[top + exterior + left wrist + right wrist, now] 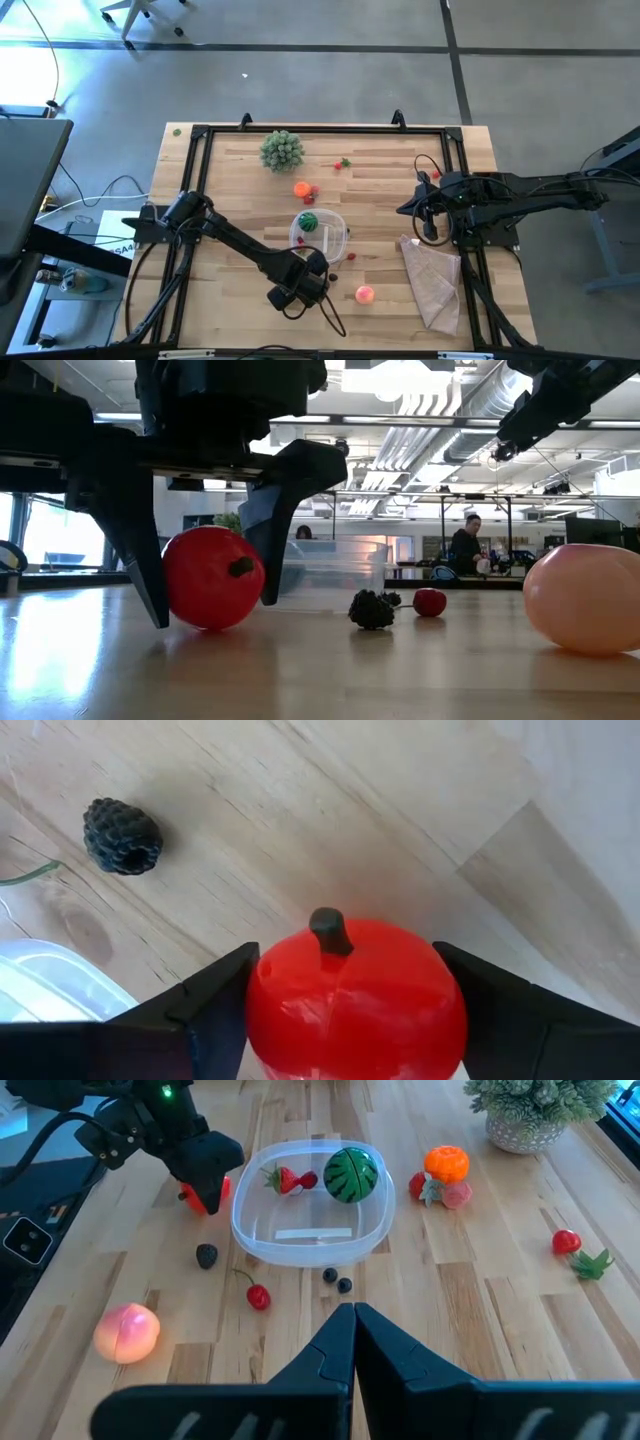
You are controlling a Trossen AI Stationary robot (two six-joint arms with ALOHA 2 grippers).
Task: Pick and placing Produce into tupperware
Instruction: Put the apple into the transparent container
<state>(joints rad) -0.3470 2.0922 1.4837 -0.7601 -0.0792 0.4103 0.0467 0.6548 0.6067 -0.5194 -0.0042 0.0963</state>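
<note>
Locate the red apple (355,995) lying on its side on the wooden table (400,300), directly between the jaws of the left gripper (205,585); the two fingers (195,1010) flank it on either side, apart and close against its skin, though you cannot tell whether they press it yet. Just beyond the jaws lies a dark blackberry (122,837); beside it stands the tupperware (310,1230), already containing a small watermelon (351,1173) and a strawberry (285,1179). A cherry (258,1295) and a peach (127,1331) lie on the wood nearby. The right gripper (353,1320) hangs well apart over the table's far side, its jaws pressed together and holding nothing.
</note>
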